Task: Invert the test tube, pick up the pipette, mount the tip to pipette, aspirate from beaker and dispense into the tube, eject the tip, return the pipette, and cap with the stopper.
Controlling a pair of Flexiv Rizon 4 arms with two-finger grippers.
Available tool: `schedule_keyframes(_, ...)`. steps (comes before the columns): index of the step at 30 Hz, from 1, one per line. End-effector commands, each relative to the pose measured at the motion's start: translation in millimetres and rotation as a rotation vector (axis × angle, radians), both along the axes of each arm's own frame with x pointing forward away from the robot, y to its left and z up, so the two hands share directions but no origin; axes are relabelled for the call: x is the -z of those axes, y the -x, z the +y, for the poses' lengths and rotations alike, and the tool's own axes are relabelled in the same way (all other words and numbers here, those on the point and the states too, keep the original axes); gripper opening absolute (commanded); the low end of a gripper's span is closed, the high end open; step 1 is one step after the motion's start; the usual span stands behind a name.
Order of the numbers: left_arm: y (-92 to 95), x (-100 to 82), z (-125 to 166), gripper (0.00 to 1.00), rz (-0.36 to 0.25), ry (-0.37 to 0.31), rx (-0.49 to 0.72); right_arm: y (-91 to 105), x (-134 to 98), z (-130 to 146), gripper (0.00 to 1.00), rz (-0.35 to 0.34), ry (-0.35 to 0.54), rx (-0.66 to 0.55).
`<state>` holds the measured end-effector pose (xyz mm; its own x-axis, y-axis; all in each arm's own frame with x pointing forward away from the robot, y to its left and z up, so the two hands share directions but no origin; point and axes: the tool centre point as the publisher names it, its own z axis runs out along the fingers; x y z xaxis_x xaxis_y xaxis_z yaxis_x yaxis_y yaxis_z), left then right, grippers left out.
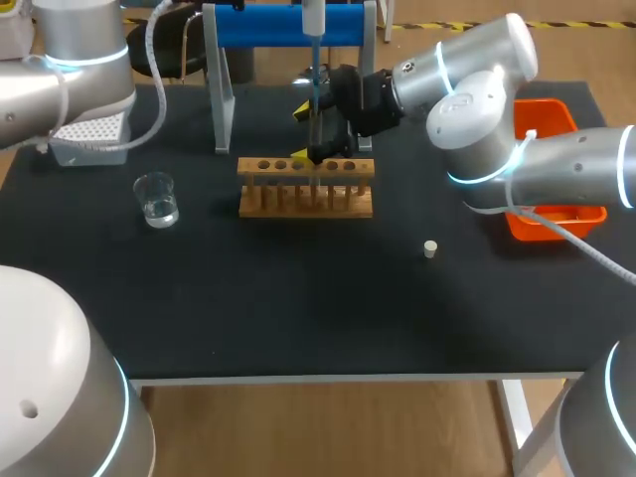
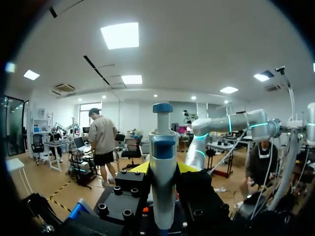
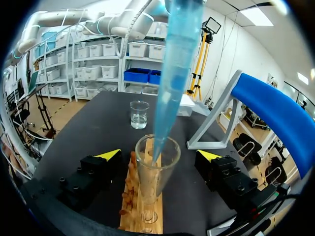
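Note:
My left gripper point(image 2: 163, 169) is shut on the white pipette point(image 2: 163, 191) with a blue plunger, holding it upright; the gripper itself does not show in the head view. The pipette point(image 1: 313, 18) hangs over the wooden rack point(image 1: 306, 194), and its blue tip point(image 3: 174, 73) reaches into the mouth of the glass test tube point(image 3: 156, 162) standing in the rack point(image 3: 135, 206). My right gripper point(image 3: 160, 157) is open, with one finger on each side of the tube and not touching it. In the head view the right gripper point(image 1: 310, 131) sits just behind the rack.
A glass beaker point(image 1: 157, 199) with clear liquid stands left of the rack, also the beaker point(image 3: 139, 114) ahead of the right gripper. A small white stopper point(image 1: 430, 248) lies front right. The blue pipette stand point(image 1: 288, 25) is behind, a white tip box point(image 1: 89, 134) back left, an orange bin point(image 1: 552, 214) right.

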<state>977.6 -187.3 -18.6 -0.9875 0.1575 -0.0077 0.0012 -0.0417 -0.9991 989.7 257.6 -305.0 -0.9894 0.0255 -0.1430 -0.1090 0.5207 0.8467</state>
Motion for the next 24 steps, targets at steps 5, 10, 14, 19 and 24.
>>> schedule_keyframes(5, -4.2, 5.5, 0.3, 0.0, 0.006, 0.006, 0.008, -0.3, -1.5, -0.9, 1.0, 0.002, 0.004, -0.002)
schedule_keyframes(10, -4.3, 6.7, -0.1, 0.0, 0.015, -0.001, 0.01, -0.3, -1.5, -0.9, 1.0, 0.002, 0.004, -0.002)
schedule_keyframes(14, -4.0, 7.5, 0.5, 0.0, 0.018, -0.016, 0.006, -0.3, -1.5, -0.9, 1.0, 0.002, 0.004, -0.002)
schedule_keyframes(19, -4.1, 8.5, 0.5, 0.0, 0.017, -0.039, -0.003, -0.3, -1.5, -0.9, 1.0, 0.002, 0.004, -0.002)
schedule_keyframes(24, -4.6, 8.8, 0.2, 0.0, 0.0, -0.04, -0.001, -0.3, -1.5, -0.9, 1.0, 0.002, 0.004, -0.002)
